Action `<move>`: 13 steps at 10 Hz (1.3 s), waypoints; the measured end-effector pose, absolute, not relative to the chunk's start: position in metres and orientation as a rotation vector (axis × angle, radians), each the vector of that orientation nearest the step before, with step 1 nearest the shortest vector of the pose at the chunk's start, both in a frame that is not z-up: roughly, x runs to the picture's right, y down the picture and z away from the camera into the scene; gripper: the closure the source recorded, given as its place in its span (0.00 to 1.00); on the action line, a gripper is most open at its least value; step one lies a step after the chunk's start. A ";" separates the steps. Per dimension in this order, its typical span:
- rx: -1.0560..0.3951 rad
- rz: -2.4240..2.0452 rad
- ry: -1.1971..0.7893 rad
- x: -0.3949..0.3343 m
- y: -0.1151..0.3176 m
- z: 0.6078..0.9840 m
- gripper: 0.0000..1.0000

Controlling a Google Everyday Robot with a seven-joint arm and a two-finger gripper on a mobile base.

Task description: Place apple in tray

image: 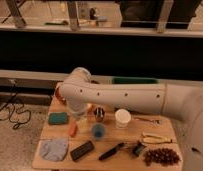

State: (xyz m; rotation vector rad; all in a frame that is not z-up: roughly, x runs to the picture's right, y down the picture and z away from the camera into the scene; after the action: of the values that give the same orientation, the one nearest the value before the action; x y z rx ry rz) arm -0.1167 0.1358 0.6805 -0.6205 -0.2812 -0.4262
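The apple [89,107] sits on the worktop [135,131] near the middle of the frame. Only a small orange-yellow patch of it shows beside the arm. It is round, so no long axis or heading can be told. Just to its right stands a dark round thing [99,114], and further right a white cup [123,118]. The tray [135,80] is at the back of the worktop, upper right of the apple. It shows only as a green strip above the forearm, and the apple is not in it.

The white arm comes in from the right edge and runs leftward across the tray. It bends at a rounded elbow at centre left, then drops to the tool [81,121]. The tool hangs well above the worktop just left of and below the apple. I cannot tell how far open it is or whether it holds anything. A carrot [72,130] lies at its lower left and a blue cup [98,131] at its lower right.
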 end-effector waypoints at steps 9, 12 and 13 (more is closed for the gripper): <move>-0.622 -0.425 -0.301 -0.144 0.100 0.749 0.20; -0.645 -0.413 -0.296 -0.146 0.102 0.772 0.20; -0.651 -0.410 -0.296 -0.148 0.102 0.776 0.20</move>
State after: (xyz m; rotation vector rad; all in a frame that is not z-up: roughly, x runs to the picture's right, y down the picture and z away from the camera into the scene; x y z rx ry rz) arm -0.1481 0.1016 0.7761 -0.6510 -0.2961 -0.4104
